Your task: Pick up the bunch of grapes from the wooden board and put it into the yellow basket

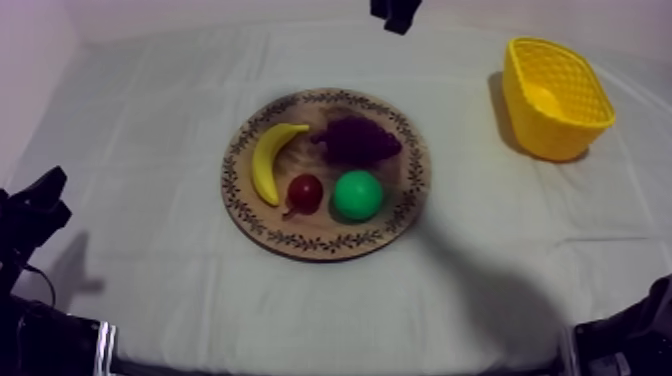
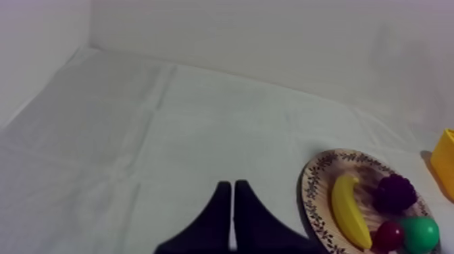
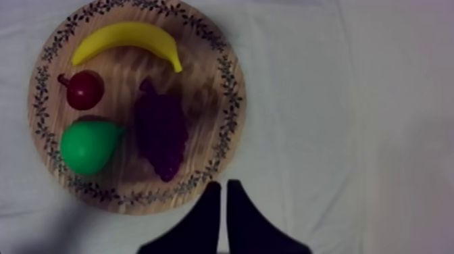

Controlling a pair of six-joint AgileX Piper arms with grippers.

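Grey-white cloth (image 1: 150, 130) covers the whole table, with pale walls behind it. At its middle lies the round wooden board (image 1: 400, 205), a leafy pattern running round its rim. Four toy fruits rest on the board. The bunch of grapes (image 1: 357, 140), dark purple, lies flat on the far half, towards the basket's side. The banana (image 1: 268, 160) curves along the rim at the opposite side. On the near half the small red fruit (image 1: 305, 192) sits between the banana's lower end and the green pear (image 1: 357, 194), close to both. The pear lies just in front of the grapes.

Well apart from the board, at the far right of the table, stands the yellow basket (image 1: 553, 135). It is upright, and its open mouth shows its own lattice walls and floor.

The left gripper (image 2: 232, 186) hangs high over bare cloth at the robot's left side, its two black fingers pressed together into a narrow wedge, gripping nothing. The board lies off to one side of it, and a sliver of the basket shows beyond.

The right gripper (image 3: 223, 184) points almost straight down at the table from above. Its fingers also lie together as a thin wedge with nothing between them. Their tips hang over the cloth just beside the board's rim, at the edge nearest the grapes
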